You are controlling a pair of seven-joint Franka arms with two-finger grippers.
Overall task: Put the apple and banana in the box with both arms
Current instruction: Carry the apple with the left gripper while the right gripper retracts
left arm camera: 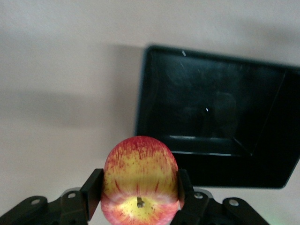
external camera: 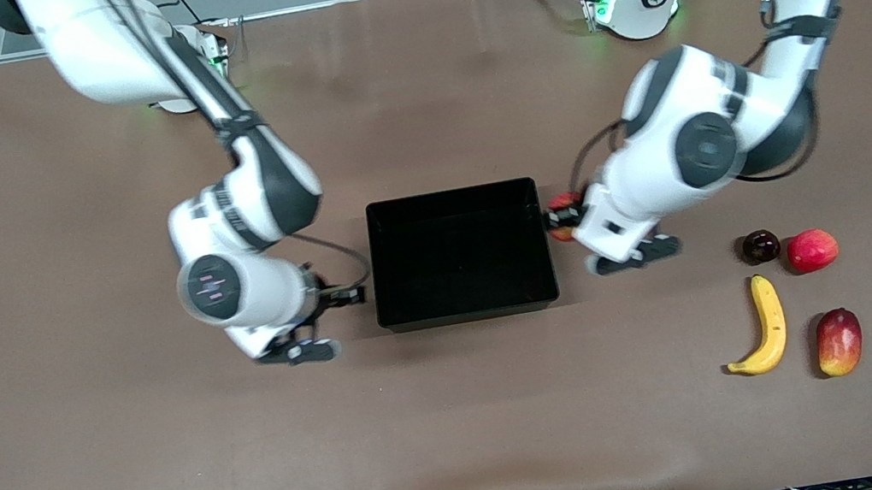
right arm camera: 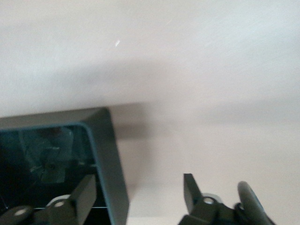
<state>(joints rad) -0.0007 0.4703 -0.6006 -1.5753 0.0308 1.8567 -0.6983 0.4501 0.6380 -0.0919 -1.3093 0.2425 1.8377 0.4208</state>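
Two white jointed arms flank the glossy black box [external camera: 469, 309] on the brown matte table [external camera: 89, 470]. Left tool [left arm camera: 138, 192] grips the mottled apple [left arm camera: 139, 180] beside the box's rim; right tool [right arm camera: 139, 193] gapes empty. Curved banana [external camera: 763, 325] lies well apart.

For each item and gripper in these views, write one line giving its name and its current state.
apple: gripped, held beside the box
left gripper: shut on the apple
right gripper: open, holding nothing, beside the box's rim
box: empty
banana: lying on the table, untouched
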